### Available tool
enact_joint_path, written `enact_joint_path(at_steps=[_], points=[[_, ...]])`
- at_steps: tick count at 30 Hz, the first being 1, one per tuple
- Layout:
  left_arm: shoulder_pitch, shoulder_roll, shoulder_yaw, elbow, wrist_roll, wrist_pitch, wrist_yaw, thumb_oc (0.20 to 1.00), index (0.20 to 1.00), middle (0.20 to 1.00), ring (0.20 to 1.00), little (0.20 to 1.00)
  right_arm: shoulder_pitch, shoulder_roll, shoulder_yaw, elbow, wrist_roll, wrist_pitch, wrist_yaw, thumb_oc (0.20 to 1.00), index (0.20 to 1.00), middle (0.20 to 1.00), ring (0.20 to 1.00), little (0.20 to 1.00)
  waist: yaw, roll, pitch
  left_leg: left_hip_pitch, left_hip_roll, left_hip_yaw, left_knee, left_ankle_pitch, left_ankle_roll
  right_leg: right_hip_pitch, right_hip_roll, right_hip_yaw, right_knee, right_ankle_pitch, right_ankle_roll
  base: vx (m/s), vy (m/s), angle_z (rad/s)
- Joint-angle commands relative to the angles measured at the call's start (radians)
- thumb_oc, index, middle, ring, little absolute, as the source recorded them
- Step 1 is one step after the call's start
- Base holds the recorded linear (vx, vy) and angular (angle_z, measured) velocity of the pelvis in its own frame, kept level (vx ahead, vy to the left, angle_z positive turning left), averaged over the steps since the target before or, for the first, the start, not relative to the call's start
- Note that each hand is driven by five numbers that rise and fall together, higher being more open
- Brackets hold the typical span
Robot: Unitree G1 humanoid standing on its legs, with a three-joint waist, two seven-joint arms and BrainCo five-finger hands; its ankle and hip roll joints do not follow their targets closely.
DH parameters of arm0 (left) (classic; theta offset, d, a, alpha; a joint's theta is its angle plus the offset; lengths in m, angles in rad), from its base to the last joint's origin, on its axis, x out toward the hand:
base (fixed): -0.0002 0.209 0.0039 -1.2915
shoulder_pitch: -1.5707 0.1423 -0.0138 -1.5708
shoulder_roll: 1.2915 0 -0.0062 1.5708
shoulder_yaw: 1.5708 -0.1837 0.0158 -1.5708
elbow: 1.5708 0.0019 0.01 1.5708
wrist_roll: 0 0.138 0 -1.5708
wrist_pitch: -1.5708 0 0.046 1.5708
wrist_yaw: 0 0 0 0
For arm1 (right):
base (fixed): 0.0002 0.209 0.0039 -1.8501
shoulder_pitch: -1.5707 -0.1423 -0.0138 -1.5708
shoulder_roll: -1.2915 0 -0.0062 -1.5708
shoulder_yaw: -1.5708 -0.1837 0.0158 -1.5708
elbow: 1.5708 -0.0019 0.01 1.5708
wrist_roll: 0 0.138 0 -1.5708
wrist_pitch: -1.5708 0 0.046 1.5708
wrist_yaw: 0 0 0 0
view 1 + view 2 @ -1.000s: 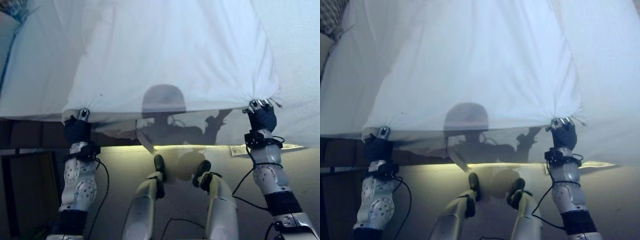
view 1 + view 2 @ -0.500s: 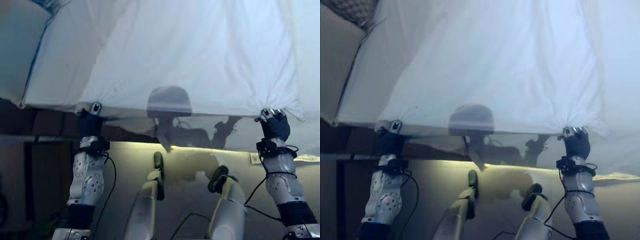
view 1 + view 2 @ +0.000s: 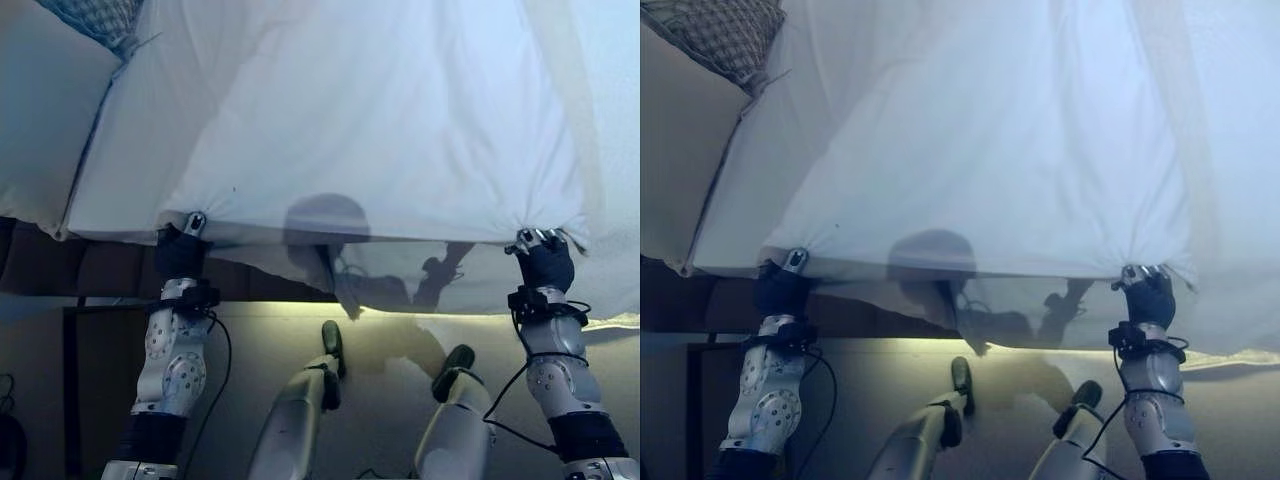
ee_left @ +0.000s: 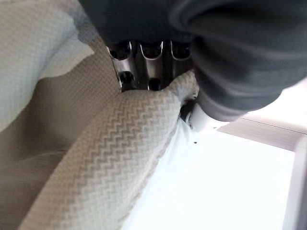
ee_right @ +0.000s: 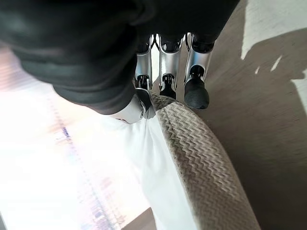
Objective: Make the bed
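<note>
Left eye: both hands hold the near hem of the white blanket [image 3: 370,120] stretched out over the bed [image 3: 45,120]; left hand [image 3: 180,250] at the hem's left corner, right hand [image 3: 545,262] at its right corner. Against the frames from a second and half a second ago the whole picture has shifted, so the camera moved; hands sit at the same corners, hem taut between them and off the floor, more of the bed's left side now in sight. Right eye: same scene, a patterned pillow [image 3: 725,35] shows beyond the blanket's far left corner, blanket lies flat up toward it, the hem near the bed's front edge. Left wrist: fingers [image 4: 144,52] curled tight round a bunched roll of the zigzag-weave cloth, thumb side hidden by the dark cover. Right wrist: fingers [image 5: 165,67] likewise closed on a rolled fold of the hem, one dark tip pressed against it. My read: grip unchanged, spread mostly done, next is lowering the hem square to the bed's front edge; uneven drop would skew it
</note>
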Motion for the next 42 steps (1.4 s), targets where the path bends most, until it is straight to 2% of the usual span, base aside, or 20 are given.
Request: enact_joint_path(at_steps=[1, 2, 3, 4, 5, 6, 8, 10, 13, 18, 28, 34, 39, 42], points=[[0.071, 0.075, 0.198, -0.071, 0.012, -0.116, 0.004, 0.2, 0.2, 0.2, 0.2, 0.2, 0.042, -0.028, -0.043, 0.002, 0.014, -0.044, 0.007, 0.2, 0.2, 0.2, 0.2, 0.2, 0.015, -0.012, -0.016, 0.004, -0.025, -0.001, 0.024, -0.1, -0.035, -0.061, 0.093, 0.027, -0.008, 0.072, 0.046, 0.03, -0.075, -0.42], [0.084, 0.06, 0.185, -0.042, -0.005, -0.114, 0.001, 0.2, 0.2, 0.2, 0.2, 0.2, 0.035, -0.034, -0.036, 0.011, 0.021, -0.044, 0.002, 0.2, 0.2, 0.2, 0.2, 0.2, 0.011, -0.006, -0.016, -0.001, 0.004, 0.017, 0.051, -0.11, -0.045, -0.083, 0.095, 0.05, -0.012, 0.074, 0.036, 0.03, -0.054, -0.07], [0.084, 0.06, 0.185, -0.041, -0.005, -0.114, 0.0, 0.2, 0.2, 0.2, 0.2, 0.2, 0.035, -0.034, -0.036, 0.011, 0.021, -0.044, 0.002, 0.2, 0.2, 0.2, 0.2, 0.2, 0.013, -0.006, -0.016, -0.003, 0.006, 0.018, 0.054, -0.112, -0.045, -0.084, 0.096, 0.05, -0.012, 0.074, 0.035, 0.03, -0.08, -0.02], [0.094, 0.06, 0.178, -0.032, -0.002, -0.109, -0.004, 0.2, 0.2, 0.2, 0.2, 0.2, 0.026, -0.04, -0.022, 0.022, 0.015, -0.041, -0.003, 0.2, 0.2, 0.2, 0.2, 0.2, 0.021, -0.012, -0.016, -0.013, 0.026, 0.032, 0.092, -0.122, -0.05, -0.08, 0.086, 0.03, -0.024, 0.073, 0.027, -0.04, -0.103, -0.22], [0.098, 0.067, 0.168, -0.013, 0.009, -0.109, -0.005, 0.2, 0.2, 0.2, 0.2, 0.2, 0.006, -0.053, -0.002, 0.046, 0.006, -0.044, -0.01, 0.2, 0.2, 0.2, 0.2, 0.2, 0.037, -0.021, -0.016, -0.062, 0.048, 0.005, 0.161, -0.127, -0.06, -0.092, 0.104, 0.038, -0.034, 0.065, 0.014, -0.07, -0.244, -0.45], [0.093, 0.071, 0.145, 0.034, 0.022, -0.091, -0.01, 0.2, 0.2, 0.2, 0.2, 0.2, 0.001, -0.067, 0.003, 0.07, -0.001, -0.041, -0.015, 0.2, 0.2, 0.2, 0.2, 0.2, 0.04, -0.028, -0.016, -0.112, 0.055, -0.04, 0.167, -0.105, -0.073, -0.111, 0.14, 0.04, -0.04, 0.047, 0.008, -0.07, -0.216, -0.57], [0.099, 0.062, 0.128, 0.07, 0.034, -0.079, -0.009, 0.2, 0.2, 0.2, 0.2, 0.2, 0.011, -0.069, 0.002, 0.08, -0.008, -0.036, -0.015, 0.2, 0.2, 0.2, 0.2, 0.2, 0.026, -0.023, -0.016, -0.098, 0.051, -0.036, 0.128, -0.091, -0.07, -0.123, 0.138, 0.028, -0.033, 0.049, 0.014, -0.02, -0.081, -0.26], [0.076, 0.065, 0.091, 0.134, 0.057, -0.07, -0.004, 0.2, 0.2, 0.2, 0.2, 0.2, 0.005, -0.095, 0.006, 0.128, -0.031, -0.024, -0.022, 0.2, 0.2, 0.2, 0.2, 0.2, 0.005, -0.02, -0.016, -0.168, 0.046, -0.011, 0.12, -0.071, -0.071, -0.196, 0.133, 0.033, -0.023, 0.06, 0.016, -0.05, -0.045, 0.21], [0.051, 0.059, 0.071, 0.182, 0.066, -0.063, 0.001, 0.2, 0.2, 0.2, 0.2, 0.2, -0.008, -0.102, 0.006, 0.169, -0.045, -0.024, -0.034, 0.2, 0.2, 0.2, 0.2, 0.2, -0.001, -0.024, -0.016, -0.194, 0.058, 0.016, 0.135, -0.077, -0.07, -0.241, 0.122, 0.034, 0.015, 0.048, 0.012, -0.03, -0.01, 0.22], [-0.021, 0.058, 0.03, 0.321, 0.065, -0.052, 0.049, 0.2, 0.2, 0.2, 0.2, 0.2, -0.088, -0.111, 0.03, 0.317, -0.053, -0.014, -0.076, 0.2, 0.2, 0.2, 0.2, 0.2, -0.013, -0.04, -0.016, -0.304, 0.082, 0.048, 0.222, -0.117, -0.051, -0.349, 0.097, 0.053, 0.091, 0.033, 0.005, -0.02, -0.013, 0.01], [-0.189, 0.059, -0.046, 0.566, 0.034, -0.031, 0.113, 0.2, 0.2, 0.2, 0.2, 0.2, -0.266, -0.119, 0.099, 0.598, -0.053, 0.003, -0.138, 0.2, 0.2, 0.2, 0.2, 0.2, -0.026, -0.053, -0.016, -0.488, 0.099, 0.037, 0.355, -0.155, -0.039, -0.504, 0.102, 0.087, 0.194, -0.007, -0.016, -0.01, -0.031, 0.03], [-0.27, 0.063, -0.092, 0.712, 0.047, -0.001, 0.136, 0.2, 0.2, 0.2, 0.2, 0.2, -0.356, -0.128, 0.158, 0.72, -0.084, 0.03, -0.148, 0.2, 0.2, 0.2, 0.2, 0.2, -0.026, -0.061, -0.016, -0.616, 0.105, 0.032, 0.457, -0.186, -0.035, -0.613, 0.098, 0.108, 0.283, -0.051, -0.033, 0.01, -0.036, 0.0], [-0.317, 0.076, -0.123, 0.865, 0.077, 0.045, 0.136, 0.2, 0.2, 0.2, 0.2, 0.2, -0.412, -0.136, 0.188, 0.841, -0.112, 0.056, -0.143, 0.2, 0.2, 0.2, 0.2, 0.2, -0.025, -0.068, -0.016, -0.729, 0.117, 0.026, 0.608, -0.242, -0.029, -0.704, 0.087, 0.131, 0.402, -0.118, -0.06, 0.03, -0.023, 0.01], [-0.326, 0.082, -0.136, 0.898, 0.087, 0.057, 0.122, 0.2, 0.2, 0.2, 0.2, 0.2, -0.429, -0.144, 0.204, 0.888, -0.129, 0.071, -0.131, 0.2, 0.2, 0.2, 0.2, 0.2, -0.022, -0.069, -0.016, -0.767, 0.121, 0.019, 0.657, -0.262, -0.019, -0.74, 0.082, 0.141, 0.449, -0.14, -0.07, 0.04, -0.014, -0.08]])
